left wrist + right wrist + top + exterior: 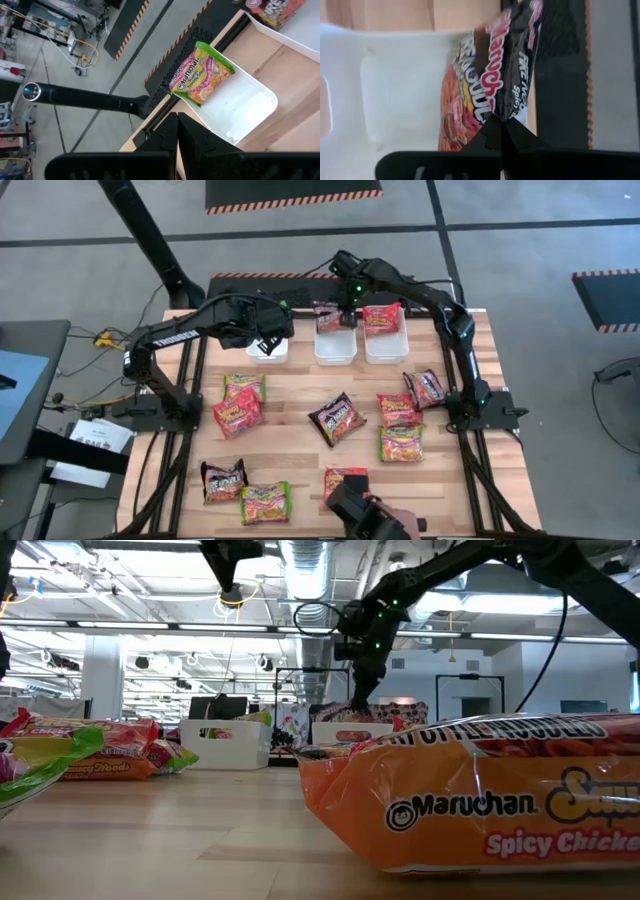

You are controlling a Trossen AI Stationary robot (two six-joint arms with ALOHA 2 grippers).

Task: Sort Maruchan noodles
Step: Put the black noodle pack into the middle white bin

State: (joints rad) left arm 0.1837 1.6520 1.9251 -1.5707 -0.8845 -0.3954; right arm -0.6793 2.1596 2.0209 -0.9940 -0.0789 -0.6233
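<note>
Hanging above the middle white tub [335, 346] at the far edge of the desk [290, 435], the right claw [347, 319] is pinching a black noodle packet [517, 65] by its edge, fingers closed tight on it; in the right wrist view the packet is dangling upright over the tub's white interior. In the low view the same claw [357, 700] is pointing straight down over the tubs. The left claw [268, 340] is hovering over the left white tub [268, 352] with its fingers [167, 137] pressed together and holding nothing, and a green-edged packet [201, 73] is lying tilted against the wall of that tub. The right white tub [386, 340] is holding a red-orange packet [381, 318]. Other packets are lying loose on the desk: a green-edged one [243, 385] touching a red one [236, 413] on the left, a black one [337, 418] near the middle, a black one [223, 479] beside a green-edged one [265, 503] at the near left, a red one [343, 479] at the near edge, and on the right a red one [398, 409] — with a black one [425, 388] just beside it — above a green-edged one [401, 443].
</note>
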